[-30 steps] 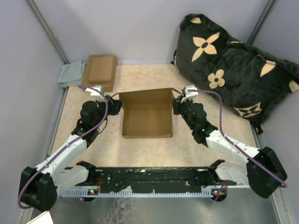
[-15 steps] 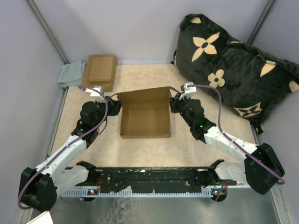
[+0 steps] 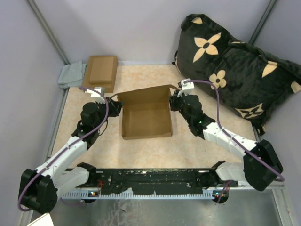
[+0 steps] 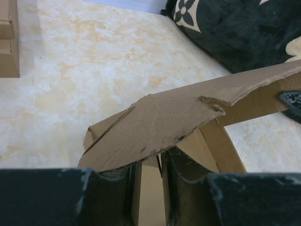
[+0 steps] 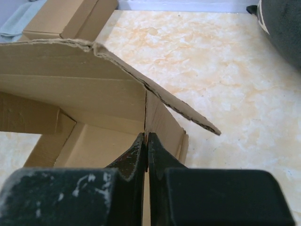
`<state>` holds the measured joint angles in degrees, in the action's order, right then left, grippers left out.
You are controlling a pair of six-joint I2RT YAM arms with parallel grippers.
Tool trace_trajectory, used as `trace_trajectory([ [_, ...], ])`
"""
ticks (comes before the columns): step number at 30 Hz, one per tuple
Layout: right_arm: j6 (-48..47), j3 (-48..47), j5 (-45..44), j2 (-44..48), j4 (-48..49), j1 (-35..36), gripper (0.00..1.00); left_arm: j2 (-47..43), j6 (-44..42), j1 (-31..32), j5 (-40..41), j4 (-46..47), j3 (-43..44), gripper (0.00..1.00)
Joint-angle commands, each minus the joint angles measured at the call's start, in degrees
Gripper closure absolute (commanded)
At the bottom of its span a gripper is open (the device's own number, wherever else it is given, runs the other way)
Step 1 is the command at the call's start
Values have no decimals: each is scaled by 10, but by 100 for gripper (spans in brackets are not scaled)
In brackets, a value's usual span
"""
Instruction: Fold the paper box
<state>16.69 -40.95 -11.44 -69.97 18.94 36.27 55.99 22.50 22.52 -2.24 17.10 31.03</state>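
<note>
The paper box [image 3: 146, 117] lies open on the table's middle, plain tan cardboard with its back flap raised. My left gripper [image 3: 116, 106] is at the box's back left corner. In the left wrist view its fingers [image 4: 183, 179] stand either side of the left wall, part open, under an overhanging flap [image 4: 160, 122]. My right gripper [image 3: 173, 103] is at the back right corner. In the right wrist view it [image 5: 146, 141] is pinched tight on the right wall, where the back flap [image 5: 84, 84] meets it.
A smaller brown cardboard box [image 3: 100, 71] and a grey cloth [image 3: 70, 75] lie at the back left. A black pillow with tan flowers [image 3: 235, 66] fills the back right, close to my right arm. Grey walls close in the table.
My right gripper has moved a little back and to the left with the right wall in it. The box has shifted slightly left. My left arm has not moved.
</note>
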Motion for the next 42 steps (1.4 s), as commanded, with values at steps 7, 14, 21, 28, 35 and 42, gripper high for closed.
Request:
trace_trajectory([
  [7,-34,-76,33,-34,-42,19,97,10,-10,11,-20,-25,18,73],
  [14,-18,-44,44,-14,-72,19,95,-1,-8,12,-22,-42,14,72],
  [21,15,11,69,75,-218,21,66,-54,14,12,-21,-180,28,57],
  [28,61,23,40,177,-358,21,49,-128,104,13,-25,-309,33,42],
  [35,80,35,34,271,-363,21,48,-208,134,12,-32,-369,35,43],
  [42,85,8,-5,310,-364,21,47,-268,122,13,-4,-401,76,44],
])
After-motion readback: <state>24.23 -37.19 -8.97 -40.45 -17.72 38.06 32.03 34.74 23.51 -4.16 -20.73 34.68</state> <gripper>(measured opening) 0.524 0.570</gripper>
